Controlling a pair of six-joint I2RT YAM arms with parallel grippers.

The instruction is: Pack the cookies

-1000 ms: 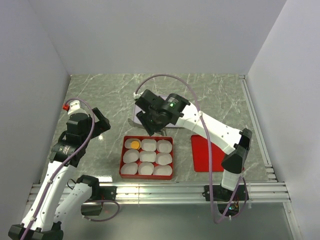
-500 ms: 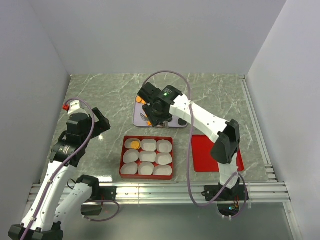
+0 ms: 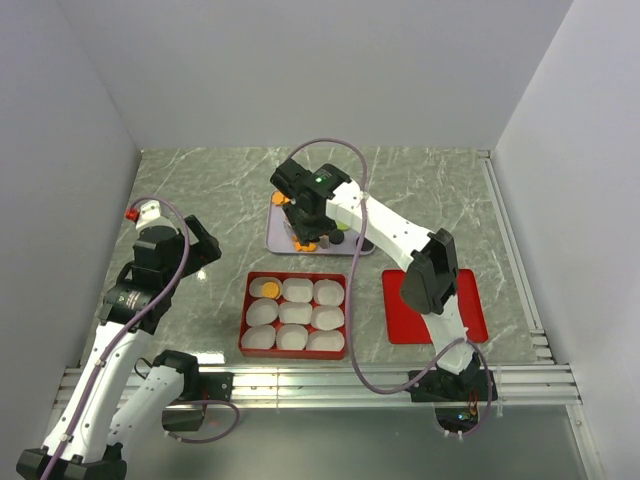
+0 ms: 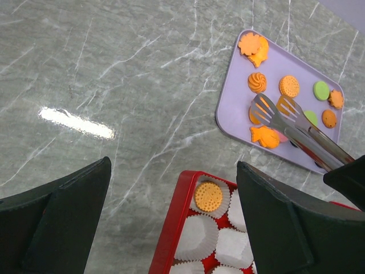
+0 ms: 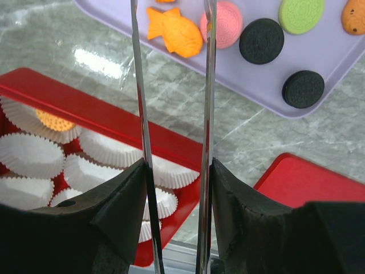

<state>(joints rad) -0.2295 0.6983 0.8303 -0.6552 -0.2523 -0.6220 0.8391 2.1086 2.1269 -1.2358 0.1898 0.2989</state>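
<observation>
Now tongs (image 4: pixel 296 128) are clamped in the right gripper (image 5: pixel 177 188), blades apart, nothing seen pinched. The fish cookie (image 5: pixel 174 31) is seen crosswise between them, among cookies (image 5: pixel 262 40) on the purple tray (image 5: pixel 331 57), upper frame. Left gripper (image 4: pixel 171 220) is held wide open, farther off.

A grey marble table (image 3: pixel 200 190) is spread across the top view. A lilac tray (image 4: pixel 232 105) is set at upper centre, with metal tongs (image 4: pixel 302 134) poised over it, blades apart. Just below, a red box (image 3: pixel 242 318) is lined with nine white paper cups (image 3: pixel 297 313). A flat red lid (image 3: pixel 470 320) is laid at lower right.
</observation>
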